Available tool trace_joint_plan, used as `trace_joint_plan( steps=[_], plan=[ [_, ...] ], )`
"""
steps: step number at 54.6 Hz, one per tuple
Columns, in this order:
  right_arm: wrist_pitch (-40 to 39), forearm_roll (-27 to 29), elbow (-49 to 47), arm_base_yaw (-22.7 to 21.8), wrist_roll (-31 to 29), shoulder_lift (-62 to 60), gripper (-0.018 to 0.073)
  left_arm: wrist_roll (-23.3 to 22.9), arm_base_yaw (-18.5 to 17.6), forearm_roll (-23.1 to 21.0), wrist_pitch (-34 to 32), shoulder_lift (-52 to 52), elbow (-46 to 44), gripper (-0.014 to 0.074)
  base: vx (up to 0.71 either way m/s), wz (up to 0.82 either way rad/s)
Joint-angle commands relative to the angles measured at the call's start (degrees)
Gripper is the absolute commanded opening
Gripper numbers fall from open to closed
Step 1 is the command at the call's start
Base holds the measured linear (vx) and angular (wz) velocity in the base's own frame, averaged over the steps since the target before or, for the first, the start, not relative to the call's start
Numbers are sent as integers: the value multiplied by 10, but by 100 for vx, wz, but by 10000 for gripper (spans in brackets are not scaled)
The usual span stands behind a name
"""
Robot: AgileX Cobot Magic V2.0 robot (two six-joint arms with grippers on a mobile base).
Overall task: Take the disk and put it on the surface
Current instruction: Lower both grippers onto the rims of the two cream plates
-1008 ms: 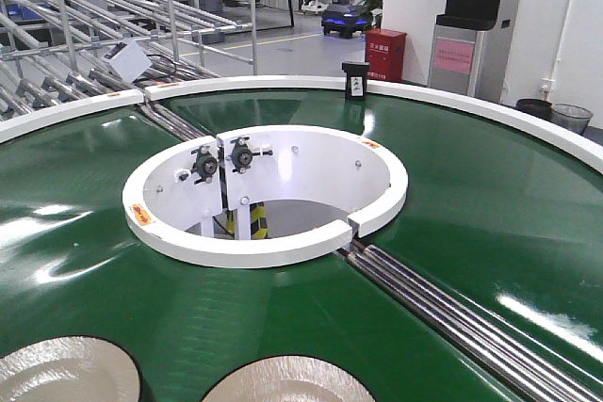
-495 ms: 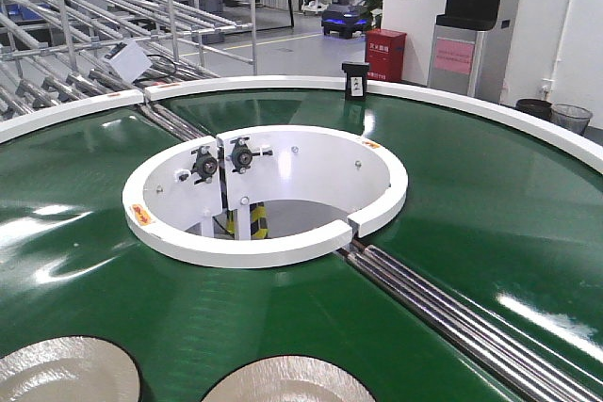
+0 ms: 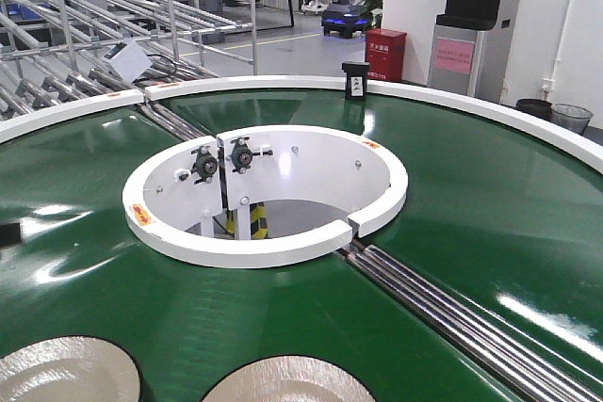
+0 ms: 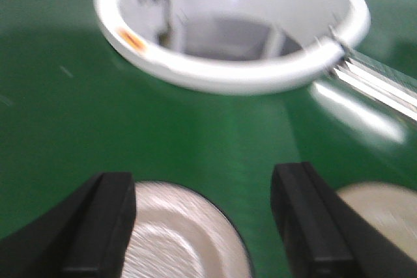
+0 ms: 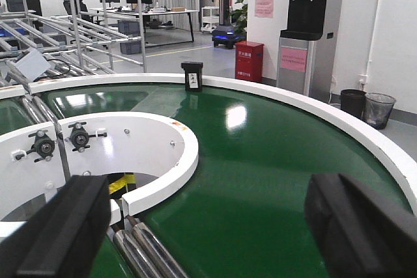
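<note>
Above the green belt (image 4: 65, 128), I am holding my left gripper (image 4: 208, 226) wide open, empty, so it can close on the disk (image 4: 176, 245) below.

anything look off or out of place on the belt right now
Nothing stands out. Two round silver metal disks, the left disk and the right disk, lie flat and apart on the shiny green circular conveyor belt. The white centre ring shows no damage. The left gripper and right gripper are open and empty.
</note>
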Motion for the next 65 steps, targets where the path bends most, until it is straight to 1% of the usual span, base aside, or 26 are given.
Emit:
trace_joint_plan(
  steps=[1, 2, 4, 7, 8, 10, 13, 22, 26, 28, 33, 37, 43, 48, 53, 58, 61, 65],
  plan=[
    [-50, 0, -20, -2, -2, -2, 609, 91, -3, -138, 40, 67, -48, 515, 0, 0],
    [-50, 0, -20, -2, -2, -2, 606, 105, -3, -160, 50, 79, -53, 514, 0, 0],
    [-50, 0, -20, -2, -2, -2, 596, 141, -3, -221, 74, 110, -67, 514, 0, 0],
    [-50, 0, -20, -2, -2, -2, 583, 168, 3, -273, 100, 155, -85, 514, 0, 0],
    [-50, 0, -20, -2, -2, -2, 579, 171, 6, -283, 107, 170, -92, 514, 0, 0],
    [-50, 0, -20, -2, -2, -2, 575, 170, 17, -290, 116, 194, -103, 514, 0, 0],
    [-49, 0, -20, -2, -2, -2, 573, 160, 43, -288, 125, 224, -115, 514, 0, 0],
    [-45, 0, -20, -2, -2, -2, 573, 161, 180, -270, 138, 287, -116, 514, 0, 0],
    [-43, 0, -20, -2, -2, -2, 573, 167, 238, -269, 143, 309, -116, 514, 0, 0],
    [-40, 0, -20, -1, -2, -2, 573, 180, 262, -269, 150, 316, -116, 514, 0, 0],
    [-38, -2, -20, 1, -2, -2, 573, 231, 298, -270, 160, 332, -116, 512, 0, 0],
    [-38, -5, -20, 13, -7, 1, 573, 268, 311, -271, 159, 348, -116, 511, 0, 0],
    [-35, -5, -20, 36, -7, 9, 573, 314, 319, -272, 166, 381, -116, 511, 0, 0],
    [-31, -5, -20, 40, -7, 16, 573, 377, 319, -276, 196, 412, -116, 511, 0, 0],
    [-28, -5, -20, 45, -7, 20, 573, 425, 319, -287, 218, 437, -116, 511, 0, 0],
    [-28, -5, -20, 45, -7, 20, 573, 450, 319, -293, 238, 458, -116, 511, 0, 0],
    [-29, -5, -20, 45, -7, 20, 573, 463, 319, -298, 264, 471, -116, 503, 0, 0],
    [-29, -5, -20, 45, -10, 20, 573, 478, 319, -314, 306, 488, -116, 464, 0, 0]
  ],
)
